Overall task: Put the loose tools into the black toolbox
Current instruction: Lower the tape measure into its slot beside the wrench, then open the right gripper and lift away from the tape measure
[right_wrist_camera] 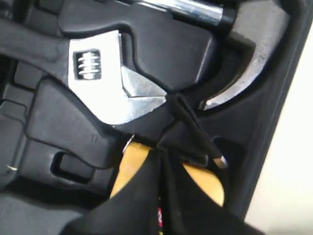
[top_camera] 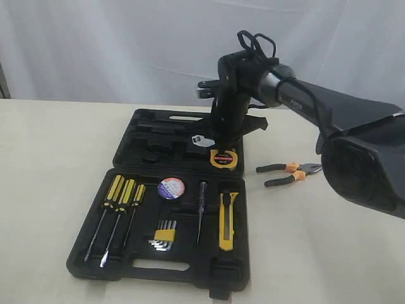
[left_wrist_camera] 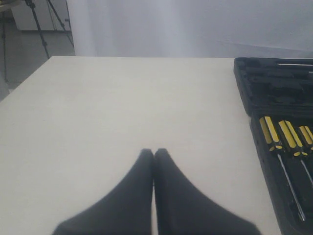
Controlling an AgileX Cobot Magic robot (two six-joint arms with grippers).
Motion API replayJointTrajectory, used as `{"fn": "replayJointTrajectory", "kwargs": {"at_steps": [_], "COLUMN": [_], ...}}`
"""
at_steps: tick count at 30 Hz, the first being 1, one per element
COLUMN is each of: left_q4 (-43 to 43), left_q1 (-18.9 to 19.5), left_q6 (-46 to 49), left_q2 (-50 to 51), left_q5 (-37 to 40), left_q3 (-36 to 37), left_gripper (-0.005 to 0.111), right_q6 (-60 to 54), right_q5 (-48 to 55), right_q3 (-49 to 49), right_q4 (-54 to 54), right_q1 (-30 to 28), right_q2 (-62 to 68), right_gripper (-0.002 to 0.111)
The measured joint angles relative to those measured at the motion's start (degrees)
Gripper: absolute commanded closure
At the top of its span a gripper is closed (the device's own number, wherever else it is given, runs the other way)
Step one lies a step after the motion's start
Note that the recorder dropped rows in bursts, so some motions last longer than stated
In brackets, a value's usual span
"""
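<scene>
Right gripper [right_wrist_camera: 159,152], fingers pressed together and empty, tips at the yellow tape measure [top_camera: 223,159] in the far half of the black toolbox [top_camera: 126,149] — apparently seating it; left gripper [left_wrist_camera: 154,152] closed over the table [left_wrist_camera: 122,107]; next: lift clear, open for the pliers [top_camera: 290,173] — lying loose outside.

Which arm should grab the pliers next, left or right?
Right, probably. The pliers lie on the table right of the toolbox, on the side of the right claw, which is at the tape measure. The left claw sits over bare table past the box's other side.
</scene>
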Motion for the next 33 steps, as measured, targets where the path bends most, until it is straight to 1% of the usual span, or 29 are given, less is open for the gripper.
{"fn": "replayJointTrajectory", "kwargs": {"at_steps": [15,20,24,28,33], "left_q4": [0.0,0.0,0.0,0.0,0.0], "left_q1": [0.0,0.0,0.0,0.0,0.0], "left_q6": [0.0,0.0,0.0,0.0,0.0], "left_q2": [0.0,0.0,0.0,0.0,0.0], "left_q5": [0.0,0.0,0.0,0.0,0.0], "left_q3": [0.0,0.0,0.0,0.0,0.0], "left_gripper": [0.107,0.107,0.107,0.107,0.107], "right_q6": [-3.05,-5.1,-7.01,-10.13,-18.64], "right_q5": [3.29,4.28,6.44,7.15,7.27], "right_q3": [0.23,0.23,0.96,4.99,17.23], "right_q4": [0.24,6.37,10.19,10.47,10.47], "right_q1": [0.0,-0.77,-3.15,-6.15,-10.19], "right_q2": [-5.2,-5.54,-7.84,-13.19,-23.01], "right_gripper": [0.109,0.109,0.109,0.109,0.109]}}
